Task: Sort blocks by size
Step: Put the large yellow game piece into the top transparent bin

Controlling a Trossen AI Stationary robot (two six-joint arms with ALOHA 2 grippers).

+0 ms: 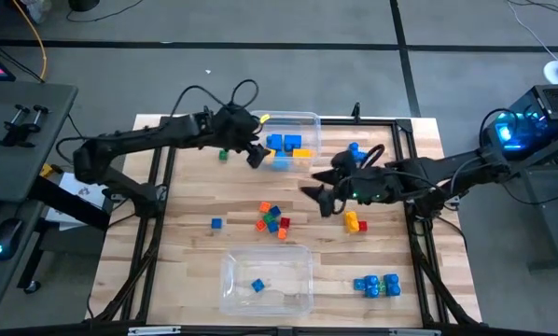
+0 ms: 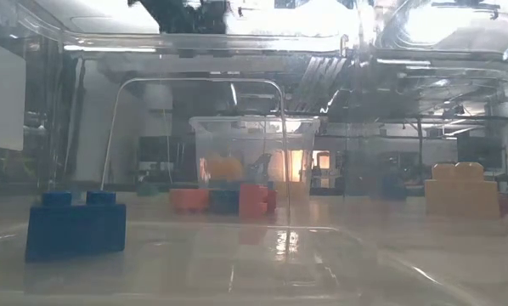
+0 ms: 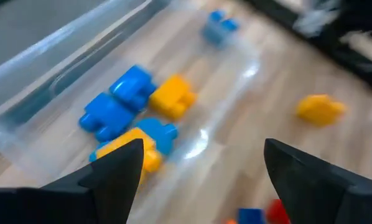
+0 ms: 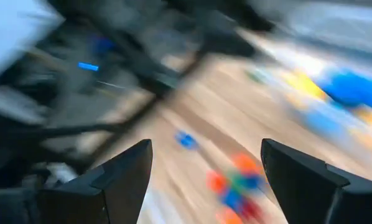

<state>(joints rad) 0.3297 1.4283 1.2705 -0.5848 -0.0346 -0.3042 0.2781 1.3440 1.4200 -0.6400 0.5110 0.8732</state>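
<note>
Blocks [image 1: 272,219] of the tiny kind sit clustered mid-table, and we use that cluster as our landmark. Our left gripper [image 1: 258,157] hangs with jaws spread and empty at the edge of the far clear bin [image 1: 307,119], where large blue and yellow blocks [image 3: 133,115] already lie, beyond the cluster. Our right gripper [image 1: 318,198] is likewise wide open and empty, just right of the cluster and beside a yellow block [image 1: 354,222]. We judge the right arm nearer that block; its long axis we cannot tell. The near bin [image 1: 232,280] holds one small blue block [image 1: 258,286].
</note>
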